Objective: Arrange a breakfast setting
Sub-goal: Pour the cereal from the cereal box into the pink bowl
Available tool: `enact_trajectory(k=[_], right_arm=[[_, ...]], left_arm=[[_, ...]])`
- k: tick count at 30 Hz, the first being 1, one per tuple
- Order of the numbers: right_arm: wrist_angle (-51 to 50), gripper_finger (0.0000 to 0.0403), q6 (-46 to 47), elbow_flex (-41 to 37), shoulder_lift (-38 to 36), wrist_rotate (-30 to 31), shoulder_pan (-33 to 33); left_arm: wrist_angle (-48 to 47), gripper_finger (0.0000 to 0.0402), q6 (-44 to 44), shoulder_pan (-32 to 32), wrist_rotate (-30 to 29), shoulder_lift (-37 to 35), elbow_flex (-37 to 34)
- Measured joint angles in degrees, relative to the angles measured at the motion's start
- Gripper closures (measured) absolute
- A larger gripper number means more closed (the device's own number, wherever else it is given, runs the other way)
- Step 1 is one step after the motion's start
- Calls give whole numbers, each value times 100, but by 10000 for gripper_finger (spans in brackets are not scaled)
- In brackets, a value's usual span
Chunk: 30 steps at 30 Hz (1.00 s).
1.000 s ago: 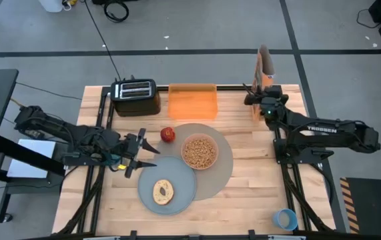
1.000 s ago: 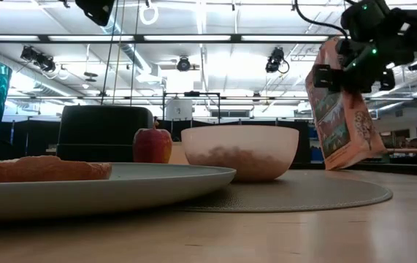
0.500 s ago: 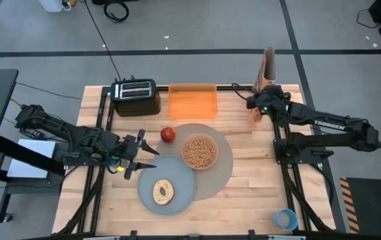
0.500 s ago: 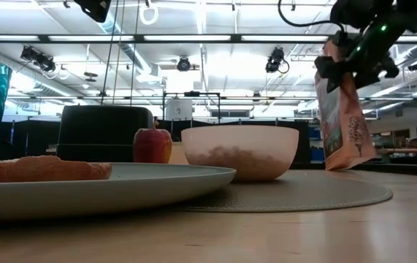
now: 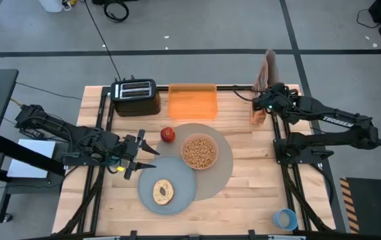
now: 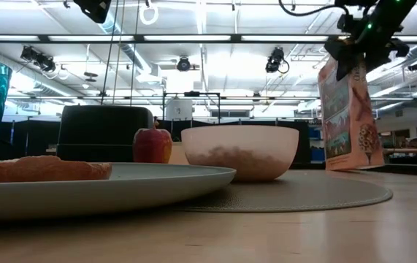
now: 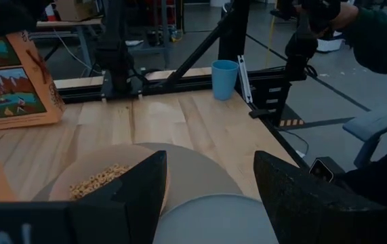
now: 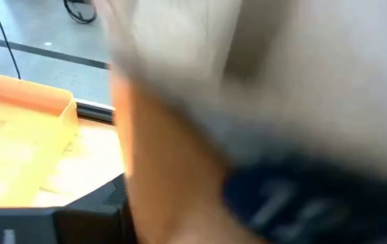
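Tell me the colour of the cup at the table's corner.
Blue cup, clearest in the left wrist view.

Pale wood-plank table [image 5: 257, 173], matt woven mat [image 5: 220, 177], glossy bowl [image 6: 241, 150], printed cardboard cereal box [image 6: 345, 117].

Toaster [image 5: 135, 93] and tray [image 5: 192, 101] along desk [image 5: 250, 180] far edge, cereal box [image 5: 264, 83] at far right corner. Bowl [image 5: 199, 152] on mat [image 5: 218, 175]; plate [image 5: 181, 193] overlapping mat, bagel [image 5: 163, 192] on it. Apple [image 5: 168, 135] left of bowl. Cup [image 5: 285, 219] near right corner.
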Motion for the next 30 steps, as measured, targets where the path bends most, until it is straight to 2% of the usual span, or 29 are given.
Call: enact_trajectory(k=[9,14,30], right_arm=[[-207,154,-265,576,-1,33,38],[-241,155,-536,806,-1,243,38],[-277,155,-903,1147,-3,338,36]], left_arm=[[0,171,-12,2,-4,0,0],[0,171,-12,2,-6,0,0],[2,171,-48,2,-11,2,0]])
